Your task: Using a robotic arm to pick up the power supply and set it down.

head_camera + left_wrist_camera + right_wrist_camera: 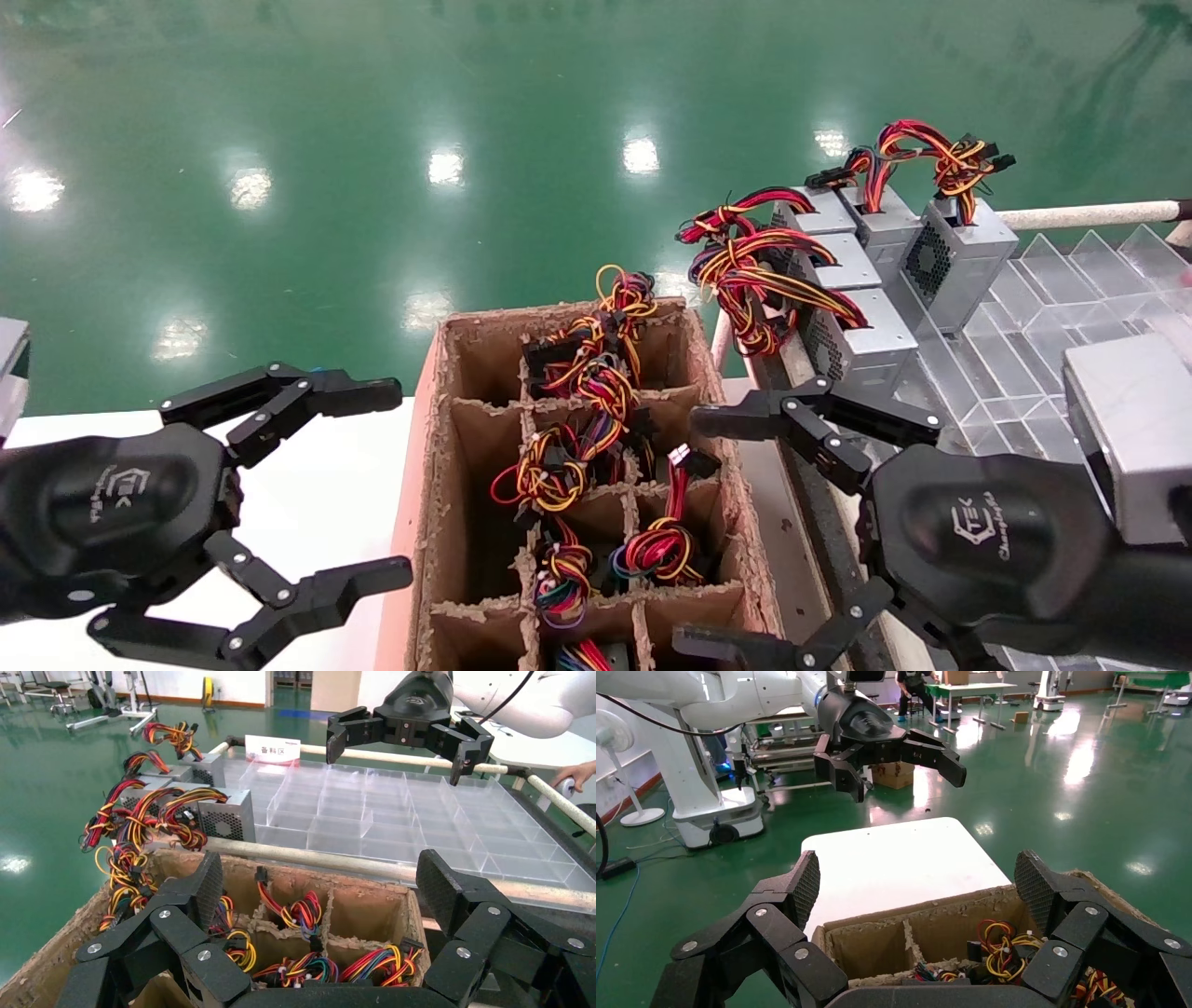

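Several silver power supplies (861, 347) with red, yellow and black wire bundles stand in a row on the far left part of a clear divided tray (1052, 308); the left wrist view shows them too (226, 815). More wire bundles (559, 466) fill compartments of a brown cardboard divider box (424, 485), with the bodies beneath them hidden. My left gripper (396, 480) hovers open beside the box's left wall. My right gripper (694, 533) hovers open at the box's right wall. Both hold nothing. In the wrist views, each own gripper (323, 885) (916, 881) faces the box, jaws wide apart.
A white table top (898, 857) lies left of the box. A pale rail (316, 859) runs between box and tray, another (1080, 216) along the tray's far side. Green floor lies beyond. A person's hand (576, 776) rests at the tray's far corner.
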